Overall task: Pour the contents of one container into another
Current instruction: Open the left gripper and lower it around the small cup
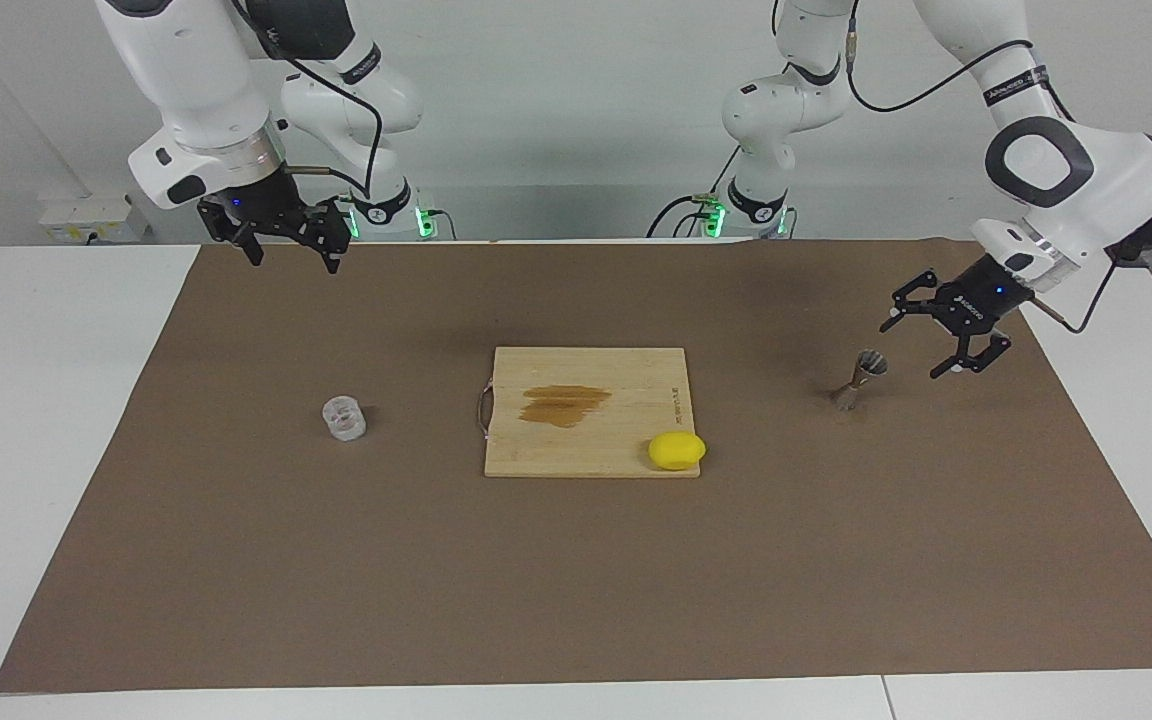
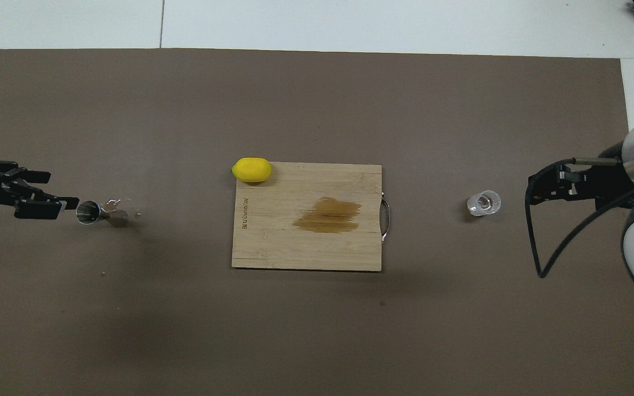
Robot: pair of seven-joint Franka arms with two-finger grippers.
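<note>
Right gripper is up in the air over the brown mat, roughly midway between its near and far edges, toward the right arm's end. Fingers spread wide, nothing in them; that arm waits.

Glass tumbler stands upright on the mat toward the right arm's end, roughly midway between the mat's near and far edges, well apart from the right gripper and from the board. Nothing touches it.

Wooden cutting board lies flat mid-mat, metal handle on the edge facing the tumbler. Darker brown stain near the board's centre. Lemon sits at the board's corner farthest from the robots on the left arm's side, overhanging that edge.

Metal jigger stands upright on the mat toward the left arm's end, level with the board, clear of it. A few small wet-looking marks on the mat just beside its base.

Left gripper hangs just beside the jigger, on the side toward the mat's left-arm end, well above rim height. Fingers apart, holding nothing; not touching the jigger.
</note>
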